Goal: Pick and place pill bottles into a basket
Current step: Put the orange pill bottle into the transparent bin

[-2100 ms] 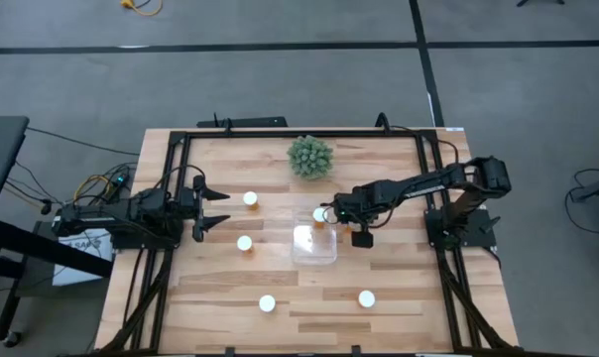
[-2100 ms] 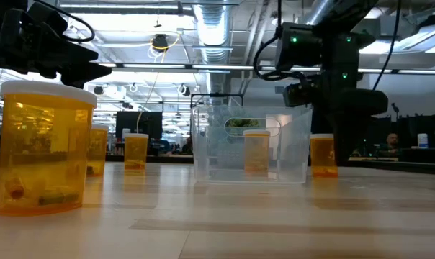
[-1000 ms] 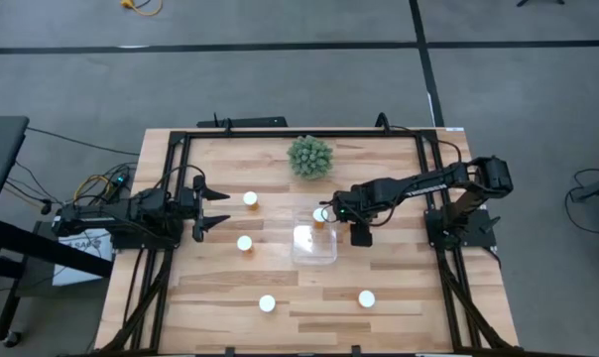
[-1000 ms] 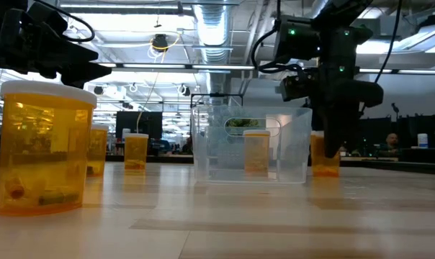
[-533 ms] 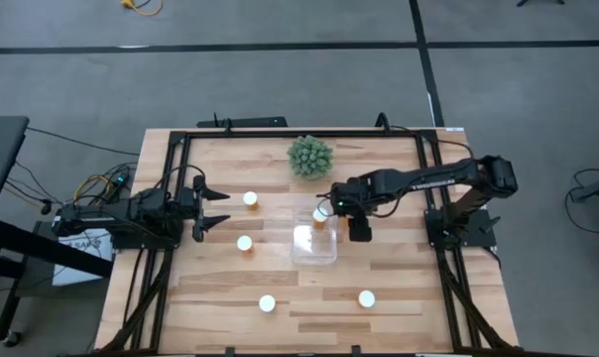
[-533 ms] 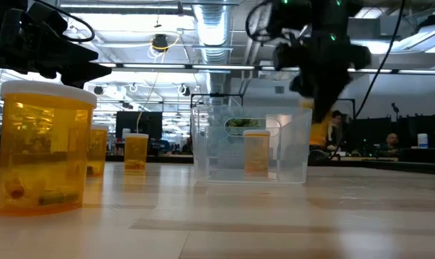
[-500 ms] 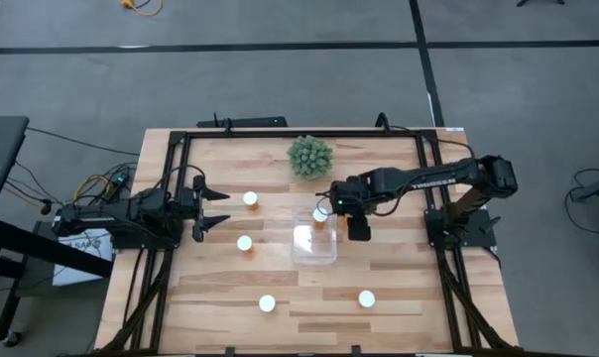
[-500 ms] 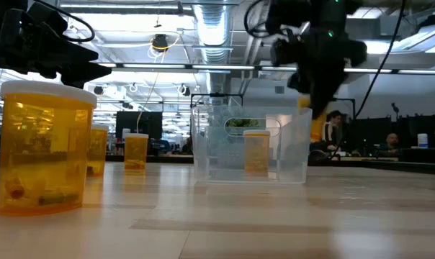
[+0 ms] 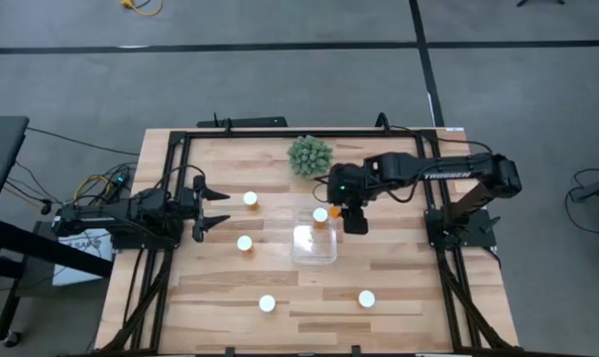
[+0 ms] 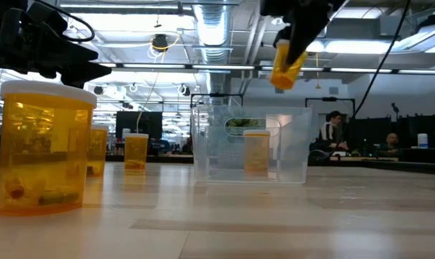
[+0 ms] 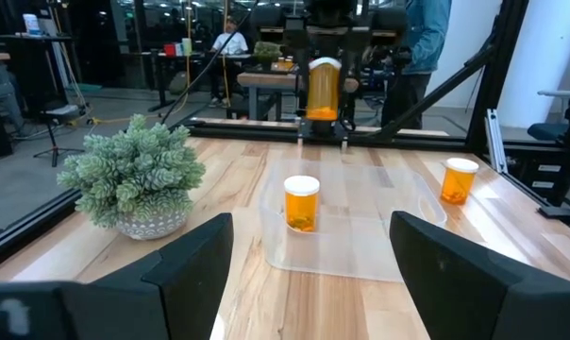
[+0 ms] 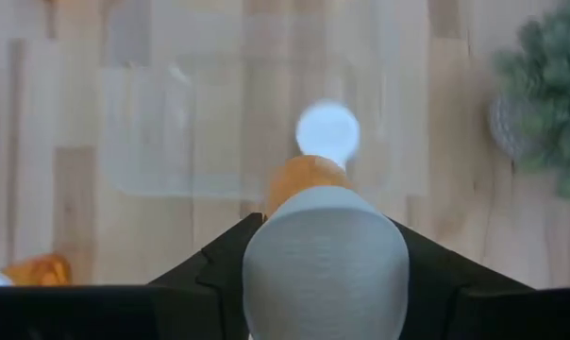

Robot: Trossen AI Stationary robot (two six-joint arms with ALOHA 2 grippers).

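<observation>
My right gripper (image 9: pixel 339 208) hangs over the far right corner of the clear basket (image 9: pixel 314 245), shut on an amber pill bottle (image 10: pixel 284 65) with a white cap (image 12: pixel 325 264). A second pill bottle (image 11: pixel 302 203) stands upright on its base inside the basket, near its far wall. More bottles stand on the table at left (image 9: pixel 250 198) (image 9: pixel 244 242) and toward the near edge (image 9: pixel 267 303) (image 9: pixel 366 297). My left gripper (image 9: pixel 215 206) waits open at the table's left side with nothing between its fingers. My right gripper pinches the bottle's amber body (image 11: pixel 324 94) between its two fingers (image 12: pixel 219 269), which come from above and point down on either side of it. The bottle is lifted well clear of table and basket, cap up, its lower end tilted a little in the low view.
A green spiky plant ball (image 9: pixel 310 156) in a pot stands just beyond the basket, near the right arm. A black frame (image 9: pixel 180 139) runs round the table's edges. Open wood lies to the right of the basket (image 9: pixel 399 258).
My right gripper has risen from table height beside the basket's right side, carrying the bottle with it. The bottle has left the table, climbed above the basket's rim and shifted toward the basket and the far edge, tilting slightly.
</observation>
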